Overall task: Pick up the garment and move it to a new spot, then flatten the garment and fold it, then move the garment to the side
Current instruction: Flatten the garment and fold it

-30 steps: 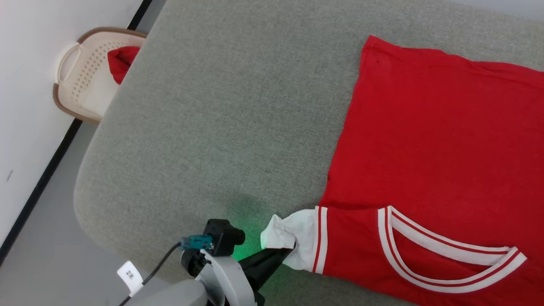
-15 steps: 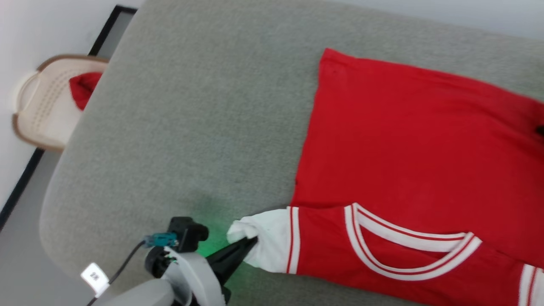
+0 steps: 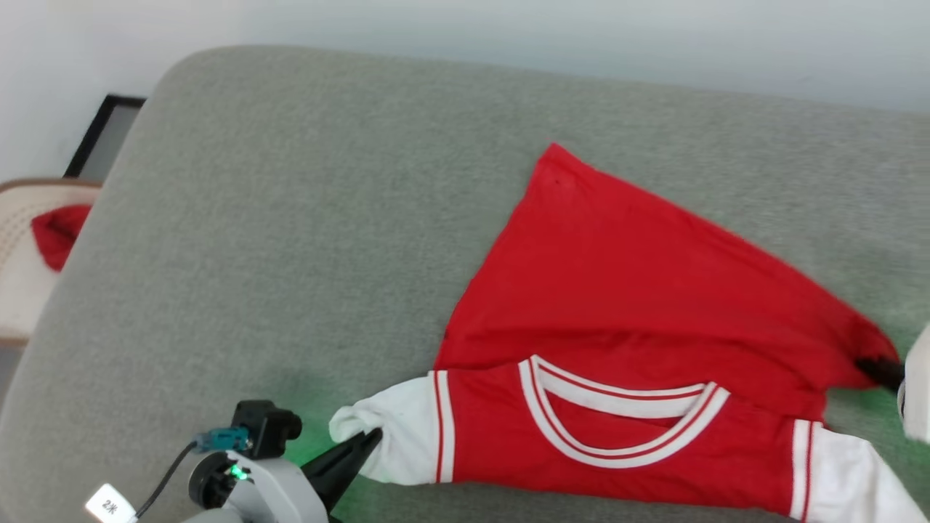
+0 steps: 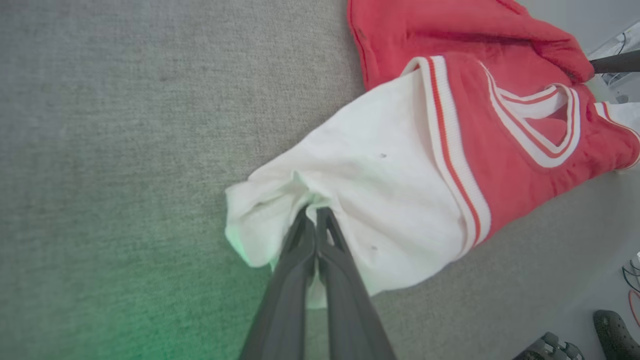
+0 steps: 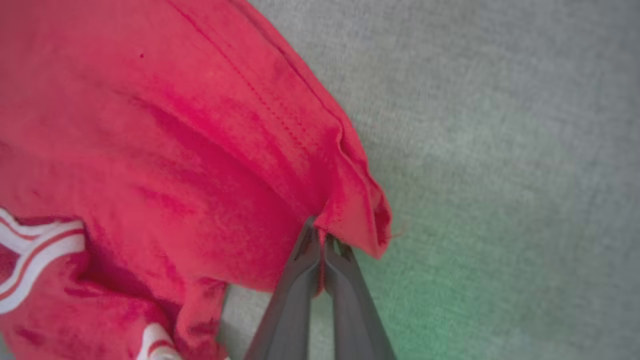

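Note:
The garment, a red jersey with white sleeves and striped V-neck trim, lies on the grey cushioned surface, its neck toward the near edge. My left gripper is shut on the bunched white sleeve at the lower left; in the left wrist view its fingers pinch that sleeve cloth. My right gripper at the far right edge is shut on a gathered red corner of the hem; in the right wrist view this gripper pinches the red fold.
A beige perforated basket with a small red cloth stands on the floor beyond the surface's left edge. A pale wall runs behind. Bare grey surface stretches left of and behind the garment.
The camera has swung right, so the whole picture shifted left. The garment's right hem corner has been gathered and pulled inward by my right gripper, turning the flat body into a tapered shape.

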Robot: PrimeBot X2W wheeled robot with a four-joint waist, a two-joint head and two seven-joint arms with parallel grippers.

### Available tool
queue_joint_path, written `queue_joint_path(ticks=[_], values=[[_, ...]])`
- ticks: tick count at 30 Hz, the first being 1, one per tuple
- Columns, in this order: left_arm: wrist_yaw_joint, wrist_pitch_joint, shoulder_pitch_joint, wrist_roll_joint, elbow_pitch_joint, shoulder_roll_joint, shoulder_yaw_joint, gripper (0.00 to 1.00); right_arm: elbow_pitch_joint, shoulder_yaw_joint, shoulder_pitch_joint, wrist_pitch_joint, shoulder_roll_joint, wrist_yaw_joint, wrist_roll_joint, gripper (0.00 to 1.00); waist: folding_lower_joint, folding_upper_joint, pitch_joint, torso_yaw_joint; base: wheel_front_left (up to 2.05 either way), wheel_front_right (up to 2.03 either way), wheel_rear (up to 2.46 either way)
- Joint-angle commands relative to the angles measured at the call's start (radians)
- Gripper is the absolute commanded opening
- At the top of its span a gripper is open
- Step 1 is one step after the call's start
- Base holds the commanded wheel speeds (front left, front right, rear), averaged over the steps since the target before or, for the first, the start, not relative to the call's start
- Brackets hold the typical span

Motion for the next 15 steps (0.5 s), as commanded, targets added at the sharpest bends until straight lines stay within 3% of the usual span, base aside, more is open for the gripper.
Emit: queue_joint_path(ticks=[1,15], values=[[0.004,0.001,0.017,-0.003,-0.001,0.007,0.003,0.00,-0.023,-0.020,0.072,-0.016,0.000,0.000,0.019,0.00,0.0000,-0.0001,-0.042,-0.050,0.00,0.00,0.00],[0.004,0.001,0.062,0.003,-0.005,0.019,0.037,0.00,-0.062,-0.134,0.341,-0.089,0.087,0.000,0.001,0.00,0.0000,-0.0001,-0.067,-0.088,0.00,0.00,0.00]])
